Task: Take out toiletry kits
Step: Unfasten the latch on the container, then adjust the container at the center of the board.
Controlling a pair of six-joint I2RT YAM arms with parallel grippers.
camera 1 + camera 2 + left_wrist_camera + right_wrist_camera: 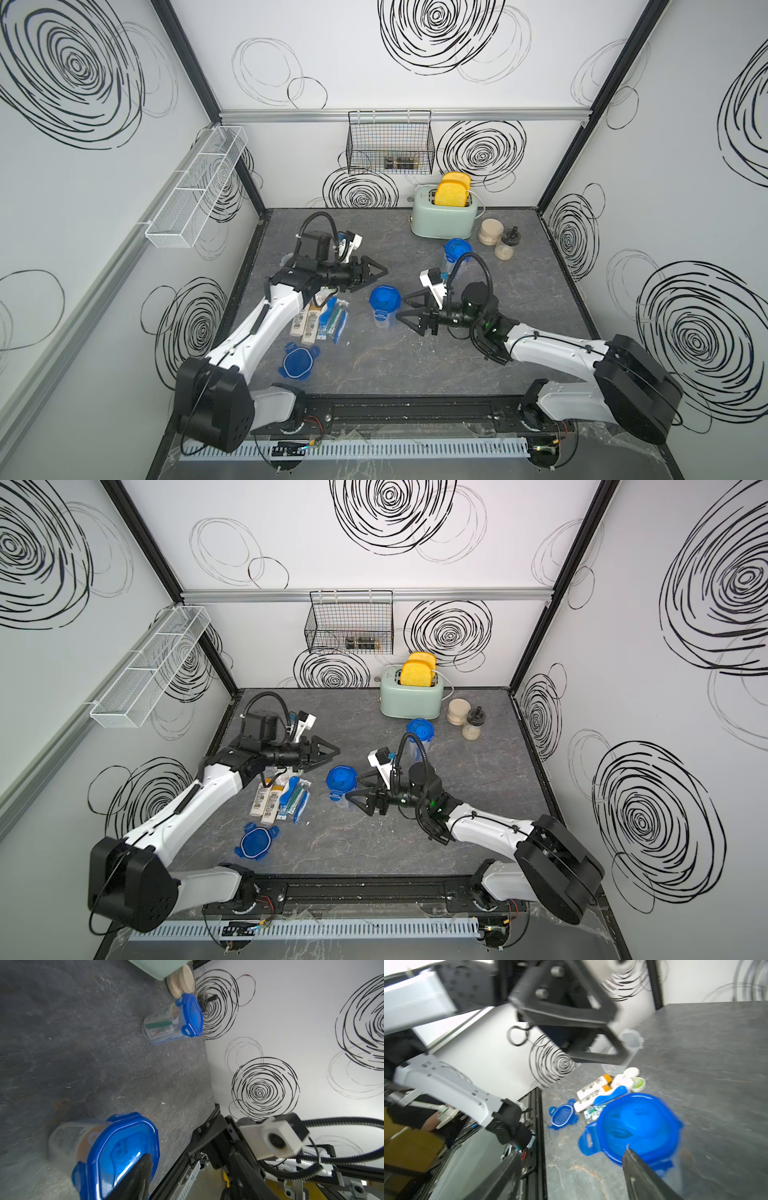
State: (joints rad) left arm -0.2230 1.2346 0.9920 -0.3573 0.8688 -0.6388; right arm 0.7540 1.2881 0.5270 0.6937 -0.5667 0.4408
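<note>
Closest in are the black shoulders of the two arms, the left arm (249, 328) and the right arm (552, 347), both reaching in over the grey counter (478, 365).

The left end effector (384, 272) hangs above the counter with its fingers spread and nothing between them. The right end effector (401, 307) is also spread wide and holds nothing. Its tips sit just beside the blue lid of the centre container (384, 305); I cannot tell if they touch it.

There are three clear containers. Two are closed with blue clip lids: the centre container and the back container (457, 251) near the toaster (442, 220). Both have toiletries showing through their walls in the left wrist view. The third, the open container (631, 1041), has no lid and is mostly hidden behind the left end effector. One loose lid (297, 361) lies flat near the front left.

One toiletry kit is out, heaped on the counter beside the left forearm, between the loose lid and the open container. It includes two cream bottles (300, 326) with orange caps, a blue toothbrush (330, 309), a white tin (631, 1072), a green tin (638, 1084) and some clear-wrapped pieces.

Two slices of toast (449, 193) stand in the toaster, with two beige jars (490, 232) beside it. Two baskets hang on the walls: a white mesh basket (195, 187) and a black wire basket (390, 143).
</note>
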